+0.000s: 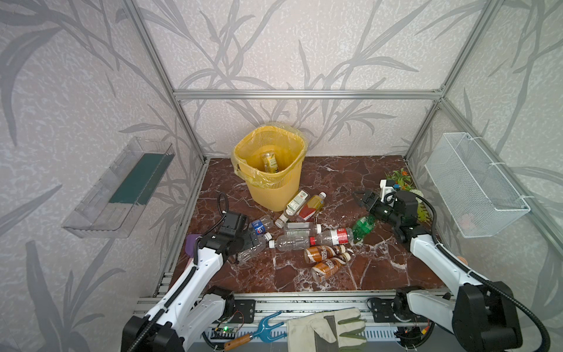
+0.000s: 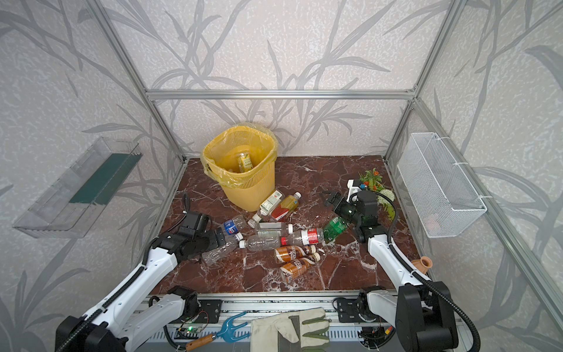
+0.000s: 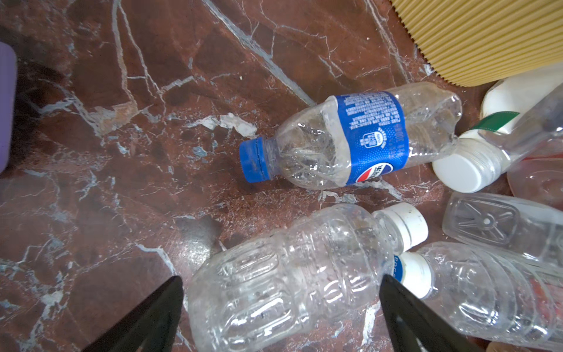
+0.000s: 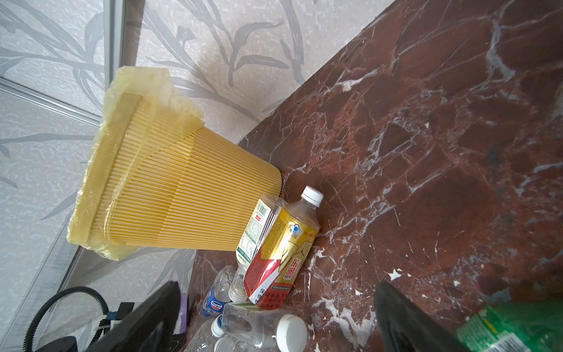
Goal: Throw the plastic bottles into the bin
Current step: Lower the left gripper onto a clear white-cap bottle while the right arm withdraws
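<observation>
Left tool (image 3: 281, 279): jaws spread wide either side of a clear bottle (image 3: 307, 250) lying on the tabletop (image 1: 365, 274); contact cannot be confirmed. Right tool (image 1: 360, 198): jaws apart, empty, raised near the green bottle (image 1: 362, 227). One yellow-labelled bottle (image 1: 270, 163) lies inside the bin (image 1: 274, 192). The other plastic bottles (image 1: 300, 240) lie scattered on the tabletop in front of it.

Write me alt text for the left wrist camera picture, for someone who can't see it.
The open left gripper straddles a clear white-capped bottle lying on red-brown marble. Beyond it lies a crushed blue-labelled bottle, and a corner shows the ribbed wall of the yellow bin.
</observation>
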`<move>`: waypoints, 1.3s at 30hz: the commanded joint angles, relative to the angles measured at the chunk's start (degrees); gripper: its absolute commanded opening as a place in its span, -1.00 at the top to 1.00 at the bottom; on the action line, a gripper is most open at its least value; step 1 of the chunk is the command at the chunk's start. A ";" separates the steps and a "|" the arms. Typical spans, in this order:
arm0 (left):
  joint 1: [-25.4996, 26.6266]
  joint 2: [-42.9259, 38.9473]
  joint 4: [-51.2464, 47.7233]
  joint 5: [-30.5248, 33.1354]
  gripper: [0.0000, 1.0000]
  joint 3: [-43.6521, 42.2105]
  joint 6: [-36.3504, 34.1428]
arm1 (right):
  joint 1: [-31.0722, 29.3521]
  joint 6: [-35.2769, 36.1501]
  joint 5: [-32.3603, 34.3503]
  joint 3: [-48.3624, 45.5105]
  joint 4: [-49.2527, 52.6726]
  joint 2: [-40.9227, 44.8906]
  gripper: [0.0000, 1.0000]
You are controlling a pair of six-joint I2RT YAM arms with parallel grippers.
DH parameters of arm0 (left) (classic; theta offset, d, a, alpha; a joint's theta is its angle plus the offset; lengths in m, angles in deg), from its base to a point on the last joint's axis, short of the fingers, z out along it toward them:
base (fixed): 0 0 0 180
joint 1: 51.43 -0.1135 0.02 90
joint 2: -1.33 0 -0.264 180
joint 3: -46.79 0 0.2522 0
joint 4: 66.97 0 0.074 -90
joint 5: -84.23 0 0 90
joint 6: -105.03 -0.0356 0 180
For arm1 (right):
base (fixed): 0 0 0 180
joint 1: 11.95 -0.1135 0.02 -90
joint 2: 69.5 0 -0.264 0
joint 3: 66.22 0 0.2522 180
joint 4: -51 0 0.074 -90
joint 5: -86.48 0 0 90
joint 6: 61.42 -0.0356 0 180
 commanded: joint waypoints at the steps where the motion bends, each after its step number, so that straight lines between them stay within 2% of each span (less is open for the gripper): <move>1: 0.26 1.80 1.09 -0.88 -0.98 1.12 -1.91 | 0.24 -1.46 -1.55 -0.91 -4.07 -0.41 -0.98; 8: 0.28 7.07 2.27 -2.20 -0.95 1.19 -4.26 | 0.23 -2.30 -1.77 -2.68 -5.54 -0.32 -0.98; 12: 0.76 6.88 1.10 -4.17 -0.74 1.03 -3.74 | 0.24 -2.43 -1.85 -3.06 -5.59 0.08 -0.98; 21: 5.67 0.09 0.18 -5.24 -0.73 -2.69 3.32 | 0.31 -3.30 -2.16 -4.01 -7.46 -0.63 -0.98; 33: 7.22 1.30 -0.82 -3.91 -0.80 -2.04 3.00 | 0.42 -3.84 -2.26 -4.57 -8.32 -0.58 -0.98; 39: 8.33 5.29 1.28 -4.60 -0.72 -2.94 2.77 | 0.99 -4.52 -2.33 -5.19 -8.84 -0.76 -0.98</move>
